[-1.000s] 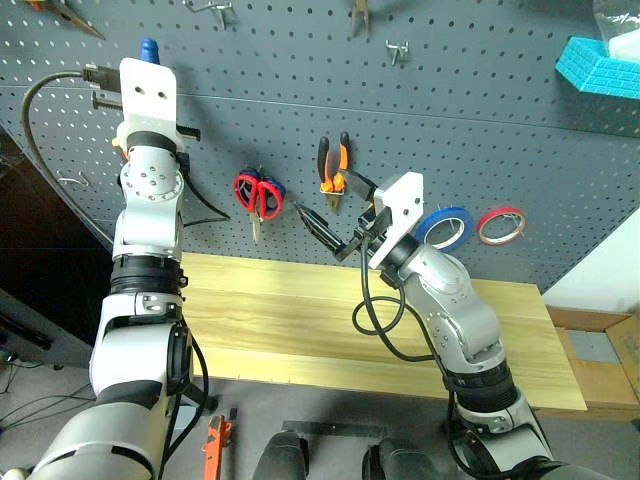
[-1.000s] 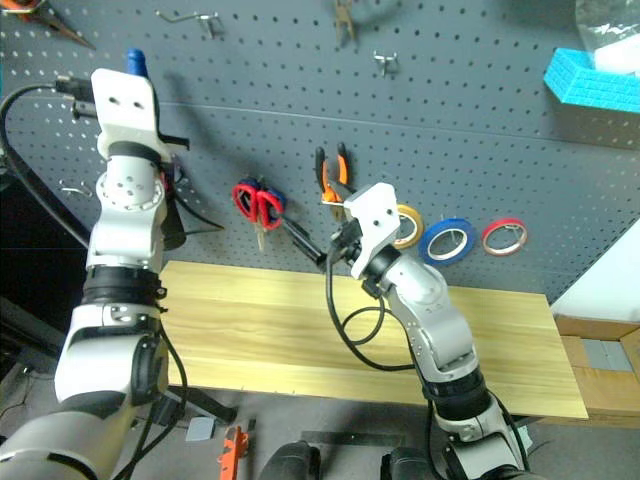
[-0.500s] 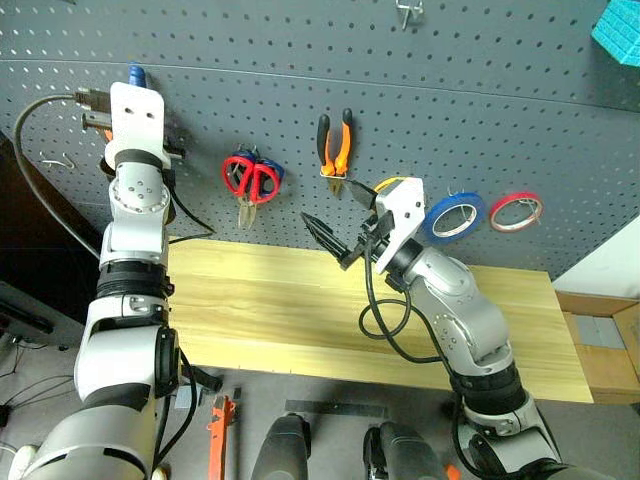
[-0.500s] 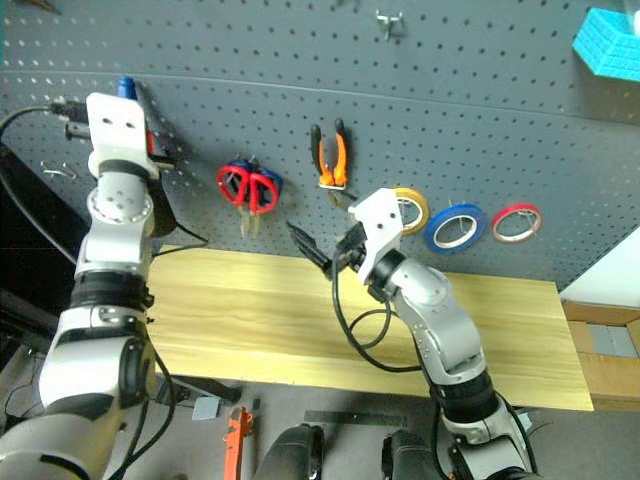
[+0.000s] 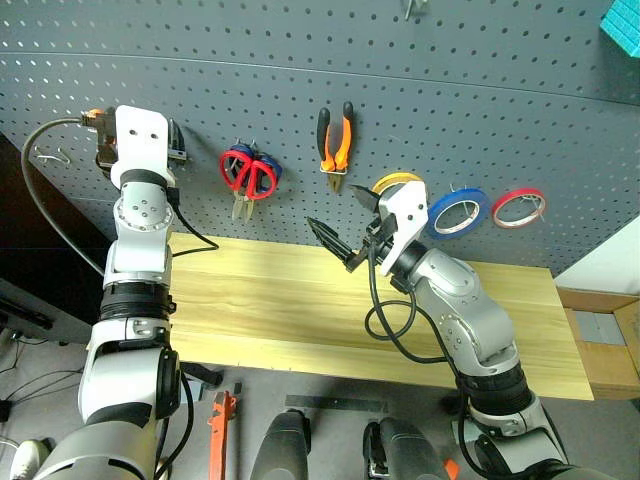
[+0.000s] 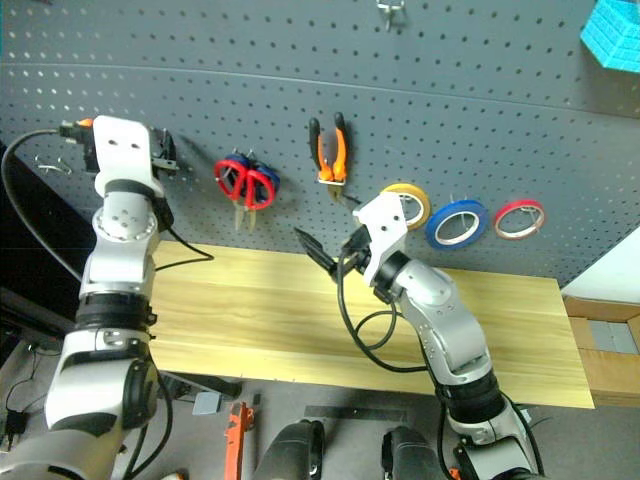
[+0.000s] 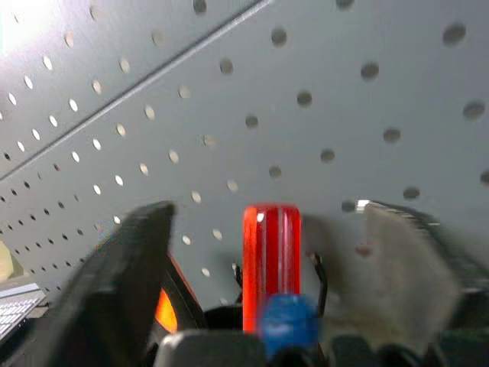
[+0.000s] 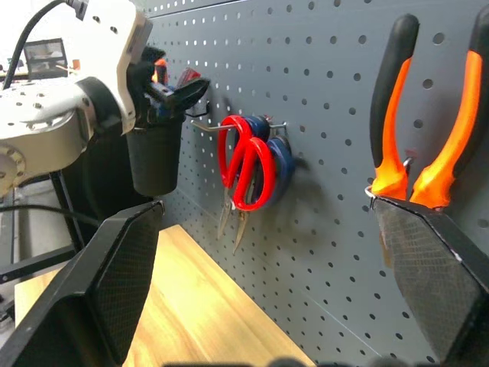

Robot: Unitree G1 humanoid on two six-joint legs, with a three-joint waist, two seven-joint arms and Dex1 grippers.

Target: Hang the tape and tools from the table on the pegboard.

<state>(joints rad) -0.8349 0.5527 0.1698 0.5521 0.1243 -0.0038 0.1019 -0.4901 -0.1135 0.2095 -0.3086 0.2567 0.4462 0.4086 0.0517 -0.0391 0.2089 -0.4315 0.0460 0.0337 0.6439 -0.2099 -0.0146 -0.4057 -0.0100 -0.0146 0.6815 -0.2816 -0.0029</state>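
The left gripper (image 7: 266, 208) was clamped on the blue screwdriver (image 7: 286, 321) a second ago. Now its fingers (image 7: 130, 283) stand wide apart on either side of the handle and do not touch it. The screwdriver stands upright between them, just in front of a red screwdriver (image 7: 271, 252). Both appear to sit in the black cup (image 8: 155, 164) that hangs on the pegboard (image 5: 500, 100) directly below the fingertips. The arm has also come down since then, which fits a lowering into the cup followed by a release. I judge the screwdriver delivered.

Just beyond this gripper, toward the other arm, the red scissors (image 5: 248, 172) hang on a hook, with a blue-handled pair behind them. Further along, the pliers (image 5: 335, 140) hang by their jaws.

The right gripper (image 5: 332, 205) hovers just below the pliers. Its fingers are spread and hold nothing, as they were a second ago. Past its far side are the yellow roll (image 5: 397, 180), then the blue tape (image 5: 455, 213), then the red roll (image 5: 520, 207), each on the board.

The table (image 5: 260, 310) beneath both grippers lies bare, so the hanging looks complete. What seems left is for the left arm to back away without nudging the cup.
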